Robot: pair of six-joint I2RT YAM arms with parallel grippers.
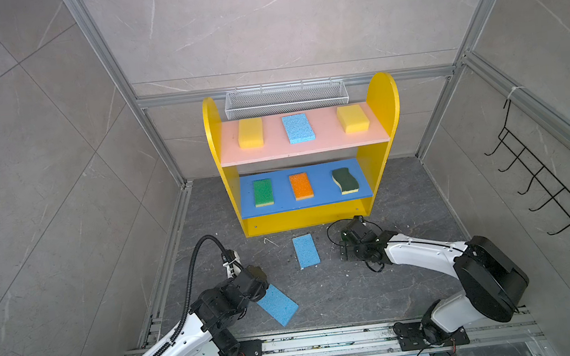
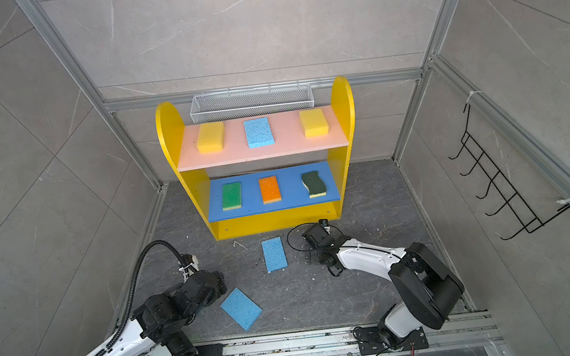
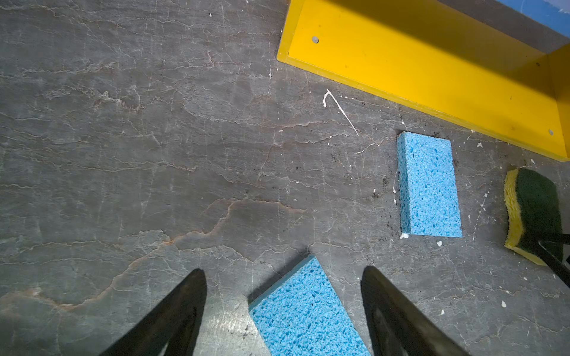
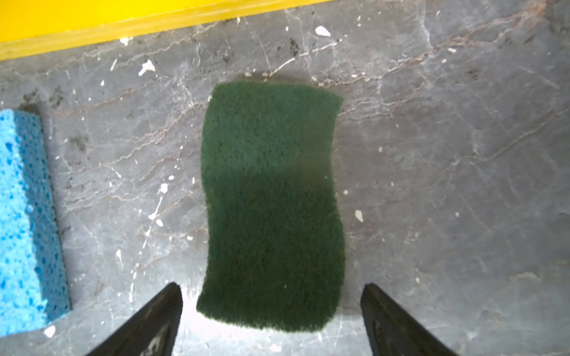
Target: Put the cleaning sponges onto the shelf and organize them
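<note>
The wavy dark green sponge lies scouring face up on the dark stone surface. It sits just in front of the right end of the shelf, with its long axis pointing at the shelf's front edge. It is probably light and squashy with a rough, grippy top. A pinch across its narrow width at mid-length should hold without slipping, though too hard a squeeze would likely bow it. The right gripper hangs over its near end, jaws spread wide and clear of both long sides. Beside it a light blue sponge lies flat, also pointing roughly at the shelf. Nearer the surface's front edge a second light blue sponge sits skewed, seen between the parted, empty jaws of the left gripper
</note>
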